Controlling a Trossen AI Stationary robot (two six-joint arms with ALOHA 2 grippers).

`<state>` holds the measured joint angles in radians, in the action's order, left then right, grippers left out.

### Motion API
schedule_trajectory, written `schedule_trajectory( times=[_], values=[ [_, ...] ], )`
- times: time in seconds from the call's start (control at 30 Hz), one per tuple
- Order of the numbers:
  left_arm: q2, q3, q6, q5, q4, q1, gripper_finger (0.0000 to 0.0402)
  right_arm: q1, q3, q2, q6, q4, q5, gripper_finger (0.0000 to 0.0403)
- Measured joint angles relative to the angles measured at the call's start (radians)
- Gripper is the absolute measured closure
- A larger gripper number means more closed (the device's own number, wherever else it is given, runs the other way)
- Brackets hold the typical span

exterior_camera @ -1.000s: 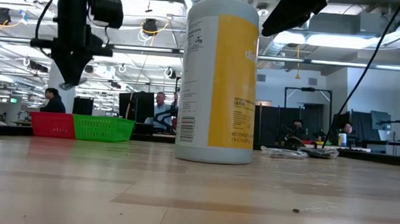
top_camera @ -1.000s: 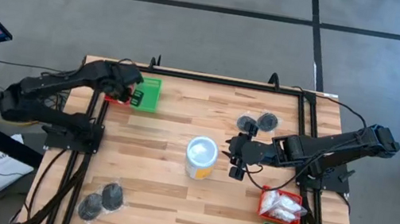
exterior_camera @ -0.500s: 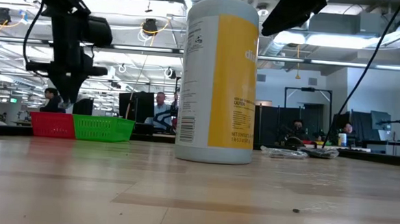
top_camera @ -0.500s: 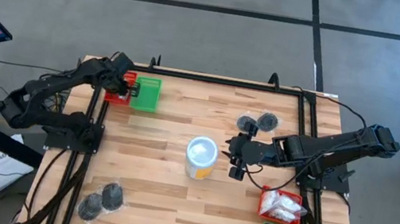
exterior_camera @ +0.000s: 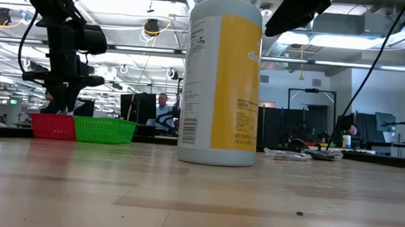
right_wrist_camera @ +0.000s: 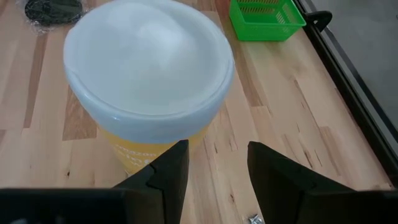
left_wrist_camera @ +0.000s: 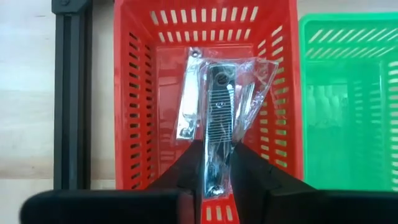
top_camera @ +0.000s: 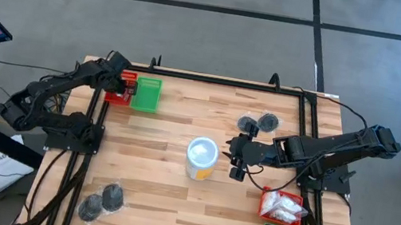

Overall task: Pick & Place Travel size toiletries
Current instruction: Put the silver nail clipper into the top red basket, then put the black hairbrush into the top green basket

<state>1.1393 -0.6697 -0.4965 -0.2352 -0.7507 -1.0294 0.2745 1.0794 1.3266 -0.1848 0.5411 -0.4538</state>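
The left gripper hangs over the red tray, its fingers pinched on a clear crinkly packet. Inside the packet lie a slim silvery clipper with a dark ribbed grip and a thin metal strip beside it; it reaches forward from the fingertips, over the tray's floor. The green tray stands just beside. The right gripper waits parted before the white wipes canister.

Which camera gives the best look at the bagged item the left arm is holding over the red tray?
The left wrist view: the clear-bagged metal item fills the frame, pinched by the left end effector above the red tray. In the high view the arm hides it; the low view shows only the arm above the trays.
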Motion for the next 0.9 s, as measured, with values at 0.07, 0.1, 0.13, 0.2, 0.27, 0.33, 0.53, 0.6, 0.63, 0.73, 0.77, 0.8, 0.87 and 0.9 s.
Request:
schedule_trajectory(
  times=[0.07, 0.1, 0.13, 0.2, 0.27, 0.33, 0.53, 0.6, 0.63, 0.73, 0.77, 0.8, 0.87, 0.9],
  values=[
    [0.0, 0.0, 0.0, 0.0, 0.004, 0.0, 0.0342, 0.0, 0.0, 0.0, 0.0, 0.0, 0.0, 0.0249],
    [0.0, 0.0, 0.0, 0.0, 0.014, 0.0, 0.0337, 0.0, 0.0, 0.0, 0.0, 0.0, 0.0, 0.0249],
    [0.0, 0.0, 0.0, 0.0, 0.022, 0.0, 0.033, 0.0, 0.0, 0.002, 0.0, -0.001, 0.0, 0.0249],
    [0.0, 0.0, 0.0, 0.0, 0.025, 0.0, 0.0319, 0.0, 0.0, 0.003, 0.0, 0.0, 0.0, 0.0249],
    [0.0, 0.0, 0.0, 0.0, 0.032, 0.0, 0.0311, 0.0, 0.0, 0.003, 0.0, -0.001, 0.0, 0.0249],
    [0.0, 0.0, 0.0, 0.0, 0.032, 0.0, 0.0307, 0.0, 0.0, 0.003, 0.0, -0.001, 0.0, 0.0249],
    [0.0, 0.0, 0.0, 0.0, 0.036, 0.0, 0.0306, 0.0, 0.0, 0.003, 0.0, -0.001, 0.0, 0.0249],
    [-0.001, 0.0, 0.008, 0.007, 0.035, 0.002, 0.0306, -0.002, 0.0, 0.003, 0.0, -0.001, 0.0, 0.0249],
    [-0.004, 0.0, 0.014, 0.015, 0.035, 0.003, 0.0306, -0.002, 0.0, 0.003, 0.0, -0.001, 0.0, 0.0249],
    [-0.023, 0.0, 0.03, 0.057, 0.032, 0.003, 0.0305, -0.002, 0.0, 0.003, 0.0, -0.001, 0.0, 0.0249],
    [-0.033, 0.0, 0.041, 0.083, 0.029, 0.003, 0.0305, -0.002, 0.0, 0.003, 0.0, -0.001, 0.0, 0.0249],
    [-0.045, 0.0, 0.047, 0.116, 0.028, 0.005, 0.0305, -0.002, 0.0, 0.003, 0.0, -0.001, 0.0, 0.0249],
    [-0.072, -0.001, 0.049, 0.173, 0.028, 0.017, 0.0305, -0.002, 0.0, 0.003, 0.0, -0.001, 0.0, 0.0249],
    [-0.087, -0.001, 0.048, 0.188, 0.026, 0.029, 0.0305, -0.002, 0.0, 0.003, 0.0, -0.002, 0.0, 0.0249]
  ],
)
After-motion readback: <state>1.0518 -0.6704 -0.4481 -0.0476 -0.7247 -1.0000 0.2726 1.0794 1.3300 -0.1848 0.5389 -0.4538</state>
